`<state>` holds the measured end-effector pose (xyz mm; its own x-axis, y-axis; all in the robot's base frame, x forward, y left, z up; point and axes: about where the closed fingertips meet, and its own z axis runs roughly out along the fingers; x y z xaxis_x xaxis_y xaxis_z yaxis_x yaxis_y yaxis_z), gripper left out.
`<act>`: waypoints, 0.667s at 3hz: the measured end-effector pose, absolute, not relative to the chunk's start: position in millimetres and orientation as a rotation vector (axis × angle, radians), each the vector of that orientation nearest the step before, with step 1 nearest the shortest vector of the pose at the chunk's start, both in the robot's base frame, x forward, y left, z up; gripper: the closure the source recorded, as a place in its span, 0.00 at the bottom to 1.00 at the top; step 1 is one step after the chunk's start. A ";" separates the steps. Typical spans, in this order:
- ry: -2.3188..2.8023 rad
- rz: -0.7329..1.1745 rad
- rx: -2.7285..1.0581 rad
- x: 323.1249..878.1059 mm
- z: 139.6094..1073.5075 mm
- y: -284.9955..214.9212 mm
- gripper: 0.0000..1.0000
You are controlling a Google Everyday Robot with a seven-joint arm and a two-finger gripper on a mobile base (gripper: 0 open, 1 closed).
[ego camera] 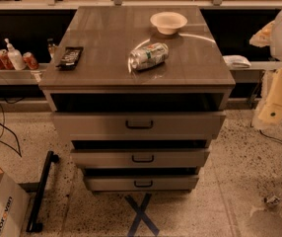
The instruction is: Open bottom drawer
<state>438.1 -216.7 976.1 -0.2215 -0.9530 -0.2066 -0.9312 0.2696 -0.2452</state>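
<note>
The bottom drawer (141, 182) is the lowest and narrowest-looking of three grey-beige fronts on the cabinet, just above the floor. Its small black pull handle (143, 183) sits at centre. A dark gap shows above its front. The mid drawer (140, 158) and the widest top drawer (139, 125) stack above it. My gripper (278, 98) is part of the pale arm at the right edge of the view. It is up above the height of the cabinet top, well to the right of the cabinet, and touches nothing.
On the cabinet top are a white bowl (168, 21), a can lying on its side (148, 56) and a flat black object (70, 57). A blue tape X (141, 215) marks the floor in front. A cardboard box (0, 206), a black bar (41, 191) and a plastic bottle (276, 196) lie on the floor.
</note>
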 end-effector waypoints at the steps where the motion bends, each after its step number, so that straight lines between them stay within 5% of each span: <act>1: 2.232 -0.098 -1.725 438.1 976.1 -216.6 0.00; 2: 2.197 -0.114 -1.716 436.5 970.2 -207.4 0.00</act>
<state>436.5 -207.4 970.2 -0.2057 -0.9530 -0.2223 -0.9250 0.2636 -0.2738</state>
